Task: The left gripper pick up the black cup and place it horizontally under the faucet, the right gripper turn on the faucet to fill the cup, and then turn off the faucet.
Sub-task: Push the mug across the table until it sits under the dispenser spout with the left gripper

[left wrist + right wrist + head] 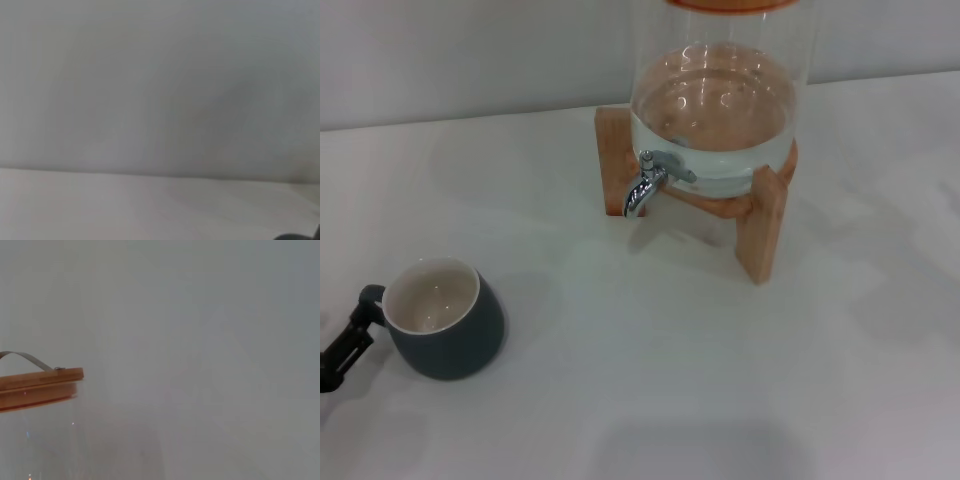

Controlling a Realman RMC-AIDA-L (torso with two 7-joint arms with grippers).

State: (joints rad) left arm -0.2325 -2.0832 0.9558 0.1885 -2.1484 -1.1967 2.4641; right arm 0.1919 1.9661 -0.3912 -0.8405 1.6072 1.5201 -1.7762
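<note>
The black cup [448, 320] stands upright on the white table at the front left. Its cream inside looks empty and its small loop handle [370, 296] points left. Only a thin black part of my left gripper [345, 347] shows at the left edge, reaching up to the handle and touching or nearly touching it. The chrome faucet [648, 180] sticks out of the clear glass dispenser [715, 110], spout turned down, well apart from the cup. My right gripper is out of view.
The dispenser holds water and rests on a wooden stand [762, 230] at the back centre. Its wooden lid with a metal strap [37, 382] shows in the right wrist view. The white table [650, 380] lies between cup and stand. A grey wall is behind.
</note>
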